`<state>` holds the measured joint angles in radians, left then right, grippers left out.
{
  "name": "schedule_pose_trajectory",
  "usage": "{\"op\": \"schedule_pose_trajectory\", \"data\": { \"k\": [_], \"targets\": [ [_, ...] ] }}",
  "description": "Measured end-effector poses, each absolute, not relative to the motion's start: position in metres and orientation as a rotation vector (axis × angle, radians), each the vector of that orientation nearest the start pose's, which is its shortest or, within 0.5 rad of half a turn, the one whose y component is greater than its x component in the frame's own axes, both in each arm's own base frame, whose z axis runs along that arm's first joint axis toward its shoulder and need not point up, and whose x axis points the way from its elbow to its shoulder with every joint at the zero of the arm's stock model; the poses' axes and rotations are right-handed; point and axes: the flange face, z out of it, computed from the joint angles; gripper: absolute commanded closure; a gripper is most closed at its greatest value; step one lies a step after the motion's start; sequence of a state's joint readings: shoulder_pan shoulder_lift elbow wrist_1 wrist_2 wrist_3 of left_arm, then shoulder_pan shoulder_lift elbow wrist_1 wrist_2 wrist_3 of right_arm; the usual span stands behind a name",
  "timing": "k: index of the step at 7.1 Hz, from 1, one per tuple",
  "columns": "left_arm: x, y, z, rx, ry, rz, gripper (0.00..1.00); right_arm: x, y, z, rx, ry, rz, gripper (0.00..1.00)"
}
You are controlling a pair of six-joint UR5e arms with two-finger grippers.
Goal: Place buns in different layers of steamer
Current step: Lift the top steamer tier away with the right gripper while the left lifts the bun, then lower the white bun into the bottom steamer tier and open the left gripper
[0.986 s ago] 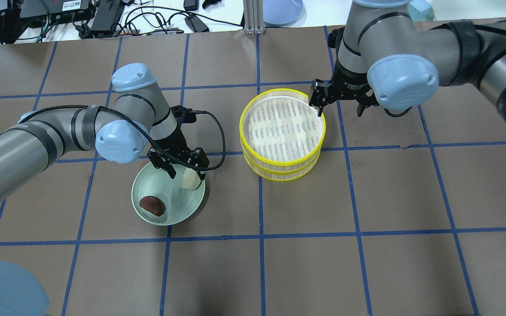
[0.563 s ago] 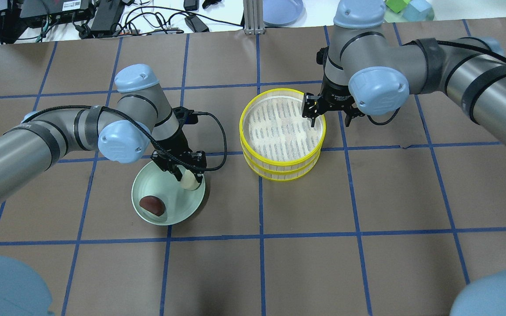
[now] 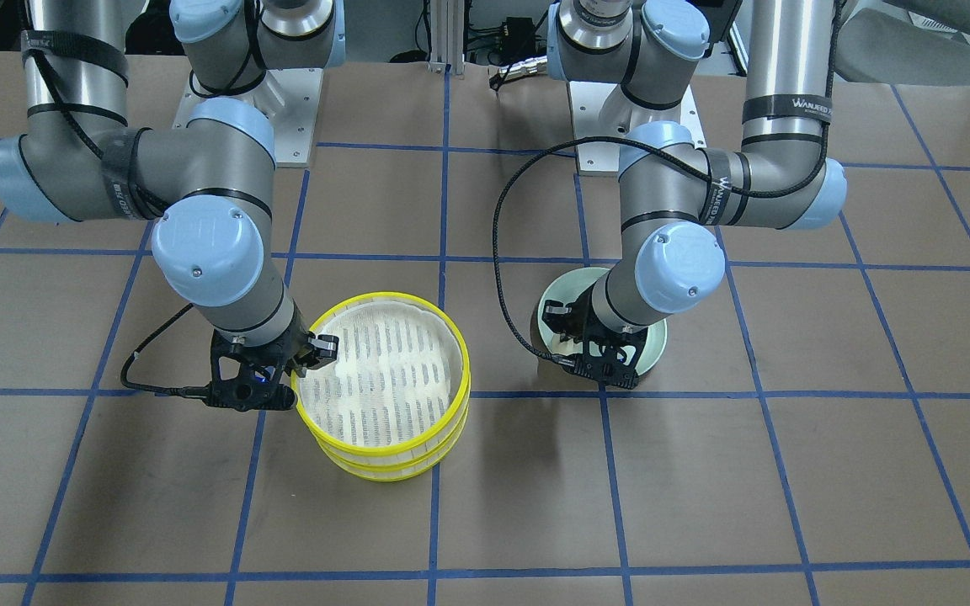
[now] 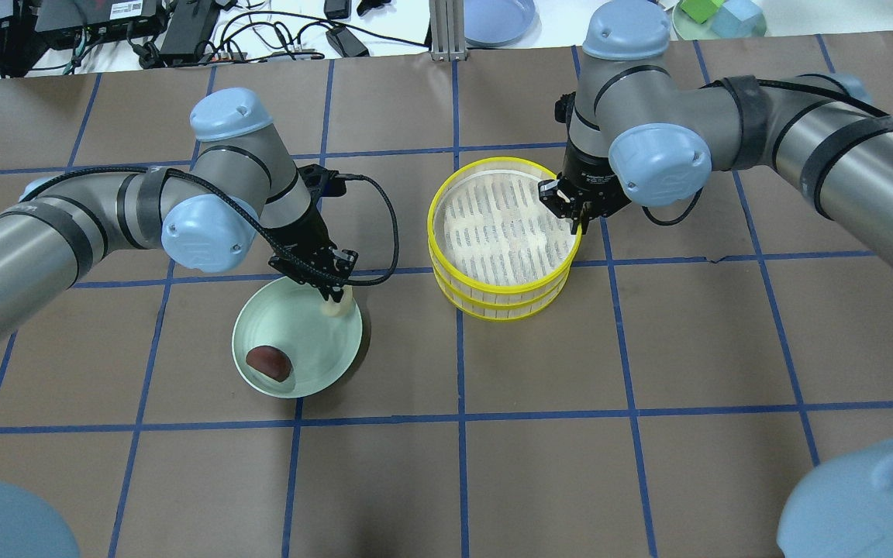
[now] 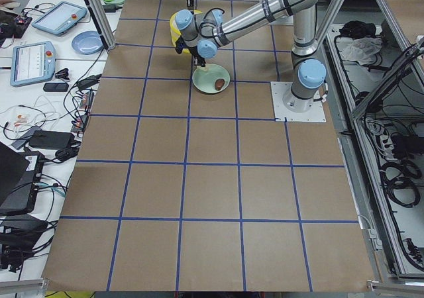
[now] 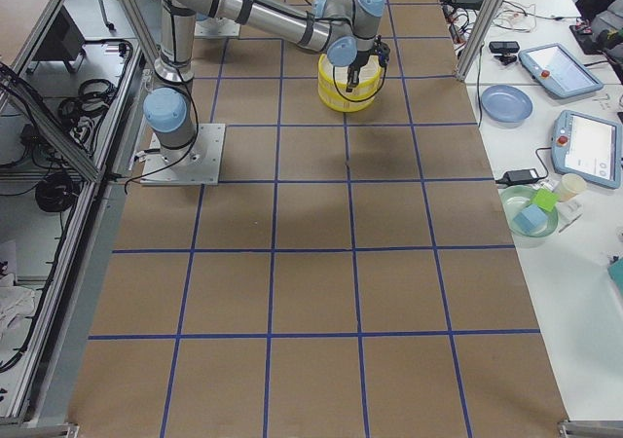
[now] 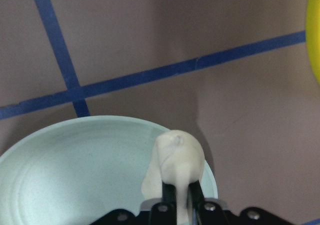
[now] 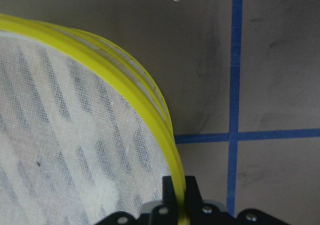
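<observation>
Seemingly soft and light, the cream-white bun [image 7: 175, 152] sits clamped mid-body in the left gripper's [image 7: 178, 191] fingers over the plate's [image 7: 75, 165] edge, while the right gripper's [image 8: 179, 187] fingers pinch the stiff upper layer's [image 8: 165, 132] rim.

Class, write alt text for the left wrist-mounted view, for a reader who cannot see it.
A small cream-white rounded bun is pinched between two dark fingers, over the edge of a pale green round plate. Beyond lies a brown table crossed by blue tape lines.
</observation>
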<state>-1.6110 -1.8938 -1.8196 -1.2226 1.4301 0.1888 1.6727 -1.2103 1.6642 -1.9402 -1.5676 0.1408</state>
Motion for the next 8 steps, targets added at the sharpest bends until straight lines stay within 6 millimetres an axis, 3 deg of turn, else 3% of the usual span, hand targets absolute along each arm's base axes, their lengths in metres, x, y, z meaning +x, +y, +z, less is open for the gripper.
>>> {"op": "schedule_pose_trajectory", "data": {
  "k": [2,4,6,8],
  "targets": [
    [-0.17,-0.539,0.28,0.327,3.26,0.29,1.0,0.19,-0.576,0.296,0.063,3.147,0.096,1.0],
    [-0.173,-0.536,0.325,0.21,3.275,0.201,1.0,0.164,-0.568,0.343,0.063,3.154,0.053,1.0],
    [-0.186,-0.539,0.365,0.11,3.298,0.068,1.0,0.091,-0.563,0.389,0.026,3.158,0.102,1.0],
    [-0.218,-0.546,0.376,0.097,3.36,-0.079,1.0,0.021,-0.56,0.403,0.009,3.196,0.151,1.0]
  ]
}}
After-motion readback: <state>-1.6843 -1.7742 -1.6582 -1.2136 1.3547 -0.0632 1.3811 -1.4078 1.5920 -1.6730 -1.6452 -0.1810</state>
